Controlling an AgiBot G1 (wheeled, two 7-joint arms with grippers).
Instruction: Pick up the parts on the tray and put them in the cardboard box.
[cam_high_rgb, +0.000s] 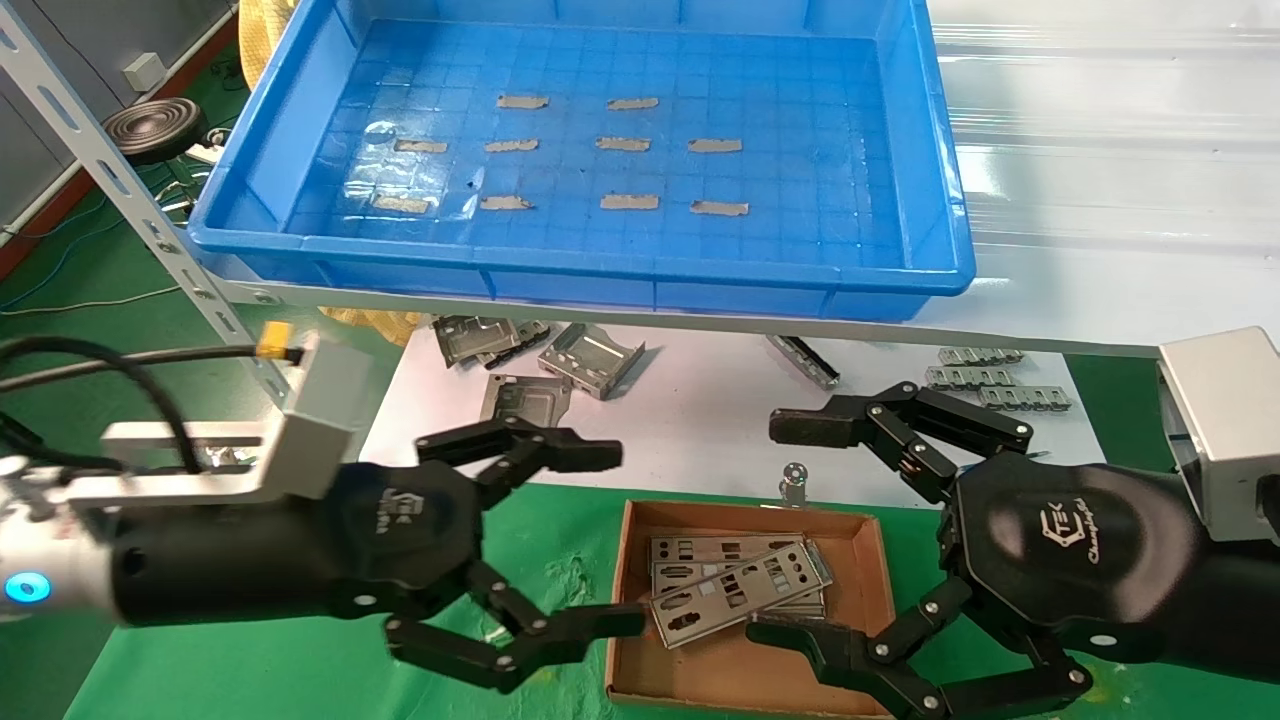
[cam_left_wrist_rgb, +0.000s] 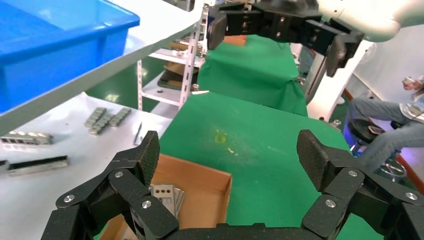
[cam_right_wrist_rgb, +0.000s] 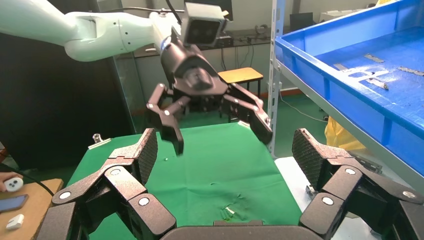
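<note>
Spread wide and holding nothing, the left gripper (cam_high_rgb: 620, 540) was beside the small brown cardboard box (cam_high_rgb: 868, 580), the right gripper (cam_high_rgb: 785, 530) likewise agape at its other side. Thin silver-grey punched metal plates (cam_high_rgb: 735, 590) lay stacked inside the box, the topmost skewed. The large blue plastic tray (cam_high_rgb: 600, 270) on the shelf above held only grey tape strips (cam_high_rgb: 630, 202).

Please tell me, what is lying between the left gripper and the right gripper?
In the head view, the small brown cardboard box sits between the open left gripper and open right gripper, holding stacked thin silver-grey metal plates.
</note>
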